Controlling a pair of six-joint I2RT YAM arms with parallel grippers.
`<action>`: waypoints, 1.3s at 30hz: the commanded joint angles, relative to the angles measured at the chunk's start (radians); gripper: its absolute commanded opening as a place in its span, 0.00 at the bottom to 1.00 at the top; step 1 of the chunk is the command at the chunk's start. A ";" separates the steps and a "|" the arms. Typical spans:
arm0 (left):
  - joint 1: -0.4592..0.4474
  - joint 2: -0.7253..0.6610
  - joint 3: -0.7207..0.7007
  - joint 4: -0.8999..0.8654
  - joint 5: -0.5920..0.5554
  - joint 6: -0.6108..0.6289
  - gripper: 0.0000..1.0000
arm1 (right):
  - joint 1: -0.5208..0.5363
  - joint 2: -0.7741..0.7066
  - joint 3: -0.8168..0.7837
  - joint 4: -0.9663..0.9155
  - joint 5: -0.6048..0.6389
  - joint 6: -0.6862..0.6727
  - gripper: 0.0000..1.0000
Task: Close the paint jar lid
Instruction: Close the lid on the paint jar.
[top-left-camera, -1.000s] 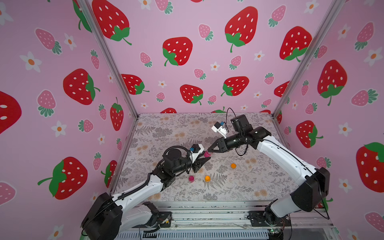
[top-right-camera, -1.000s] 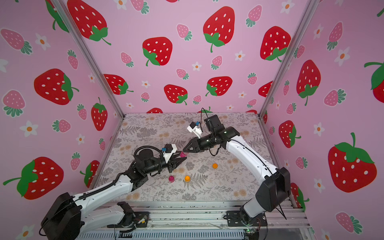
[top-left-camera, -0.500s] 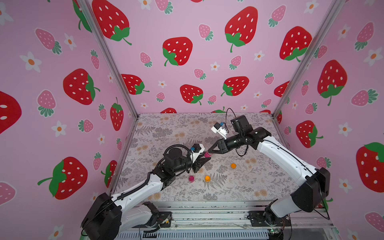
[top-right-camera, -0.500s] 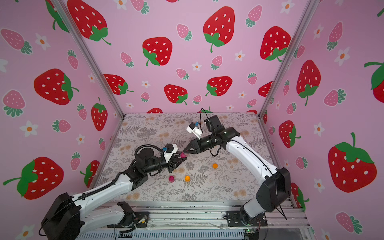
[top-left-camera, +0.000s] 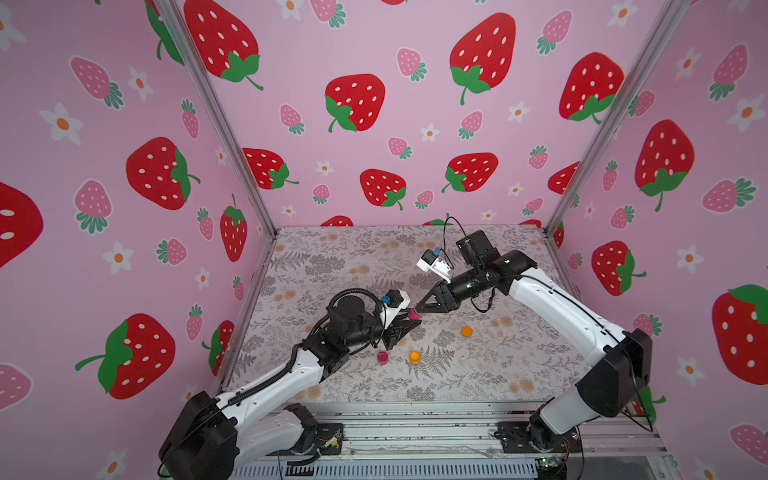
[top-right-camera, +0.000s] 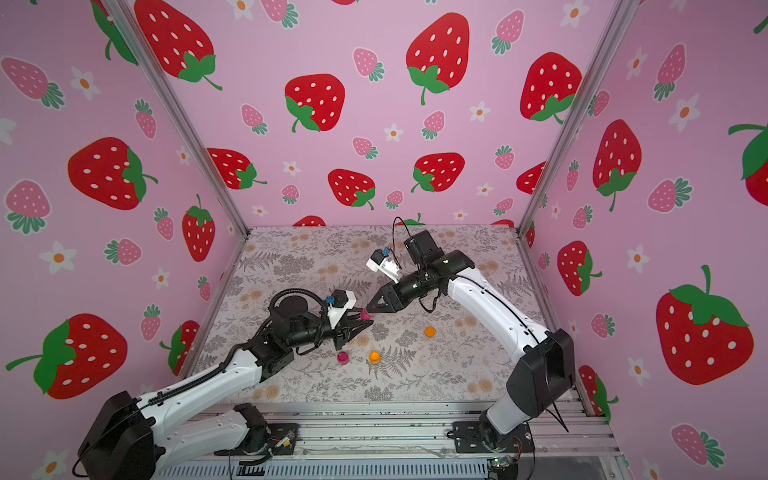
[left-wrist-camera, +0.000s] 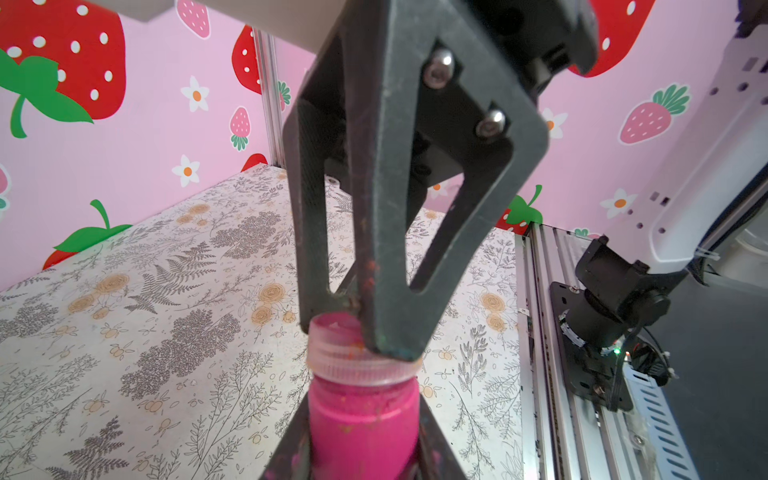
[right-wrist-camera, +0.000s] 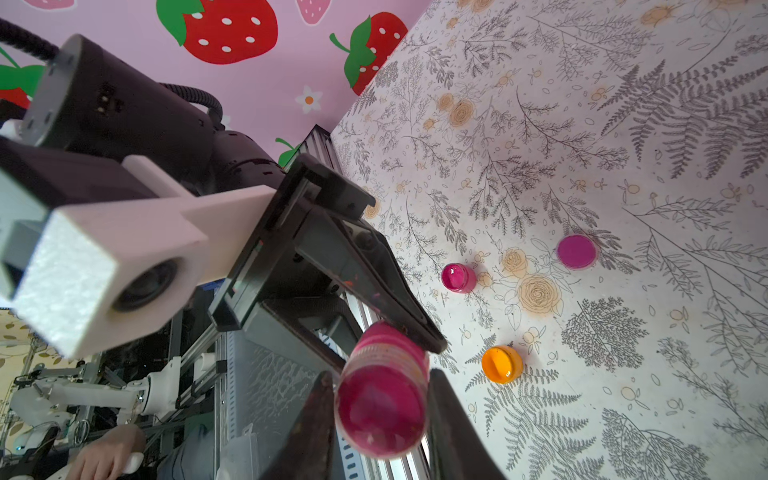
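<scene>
1. Two robot arms meet over the floral table (top-left-camera: 332, 266), one reaching from the left and one from the right.
2. The left gripper (top-left-camera: 409, 322) has its jaws drawn in tight on the body of the single paint jar (top-left-camera: 414, 314), which is held clear of the table near its middle.
3. One lid (left-wrist-camera: 353, 357), paler pink, sits on the jar's mouth, and the right gripper (top-left-camera: 420, 309) is pinched narrow around it.
4. Both top views show two loose pots and an orange lid on the near side. A magenta pot (top-left-camera: 382, 357) is on the left, an orange pot (top-left-camera: 414, 357) sits beside it, and the orange lid (top-left-camera: 466, 331) lies farther right.
5. The right wrist view shows one more lid, a purple one (right-wrist-camera: 575, 251).
6. Compared with a second ago, the arms and the jar have shifted slightly, while the loose pots show no visible shift.
</scene>
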 joint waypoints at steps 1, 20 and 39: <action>-0.008 -0.027 0.097 0.086 0.028 0.013 0.29 | 0.045 0.028 0.008 -0.091 -0.112 -0.118 0.22; -0.010 -0.033 0.148 0.023 0.047 0.033 0.28 | 0.148 0.100 0.038 -0.162 -0.024 -0.188 0.19; -0.013 -0.137 0.009 0.240 -0.341 0.044 0.28 | 0.170 0.036 -0.178 0.204 0.159 0.442 0.18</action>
